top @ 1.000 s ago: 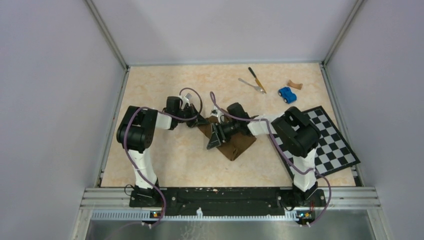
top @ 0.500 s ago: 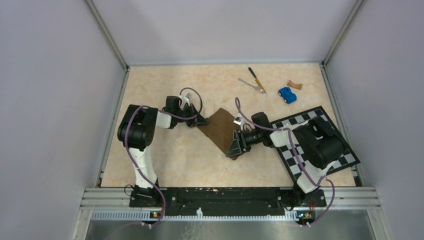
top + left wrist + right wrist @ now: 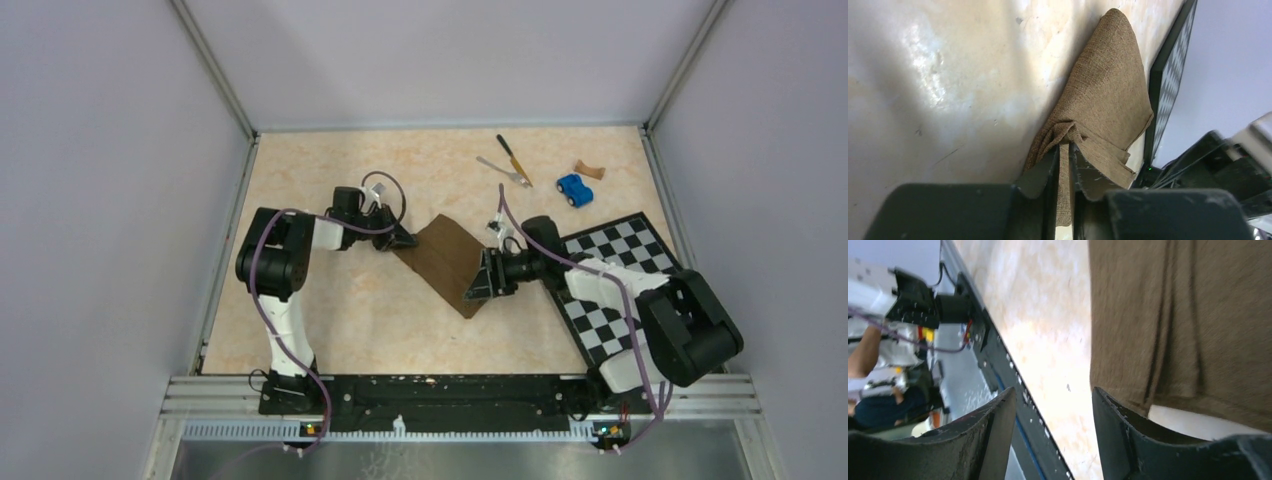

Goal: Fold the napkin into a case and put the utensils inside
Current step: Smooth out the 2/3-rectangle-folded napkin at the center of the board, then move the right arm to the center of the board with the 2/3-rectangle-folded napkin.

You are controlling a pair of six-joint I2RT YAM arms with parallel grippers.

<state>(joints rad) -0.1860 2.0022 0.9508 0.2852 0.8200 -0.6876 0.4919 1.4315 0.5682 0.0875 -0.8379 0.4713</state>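
We see the dark brown woven cloth napkin [image 3: 447, 262] folded into a slanted strip near the middle of the pale marbled bench [image 3: 340, 320], running from a far-left corner toward the near right. The left hand [image 3: 402, 240] meets that far-left corner. From above its grip is hidden from us, but the left wrist view shows its two dark fingers [image 3: 1040, 172] almost together with a pinched-up ridge of the napkin [image 3: 1103, 95] clamped between them. The cloth bunches into creases just past the tips, then flattens toward a rounded point. The right hand [image 3: 474, 285] sits at the napkin's near-right edge. Its wrist view shows the fingers [image 3: 1125, 435] well apart with nothing between them: bare bench fills the gap, and the napkin [image 3: 1188, 315] lies beyond the tips to the right, a soft lengthwise crease in it. Only the overhead view gives us the rest. The slim knife with dark handle and yellow-orange blade [image 3: 514, 160] and the small silver metal fork [image 3: 503, 171] lie at the far side of the bench, their near ends close together, well apart from the napkin. A blue toy car [image 3: 573, 189] stands just right of them, with a small brown curved piece [image 3: 589, 170] beyond it. A black-and-white checkered board [image 3: 640, 250] lies at the right under the right arm, and the left wrist view catches its dark edge [image 3: 1168, 85] beyond the napkin.
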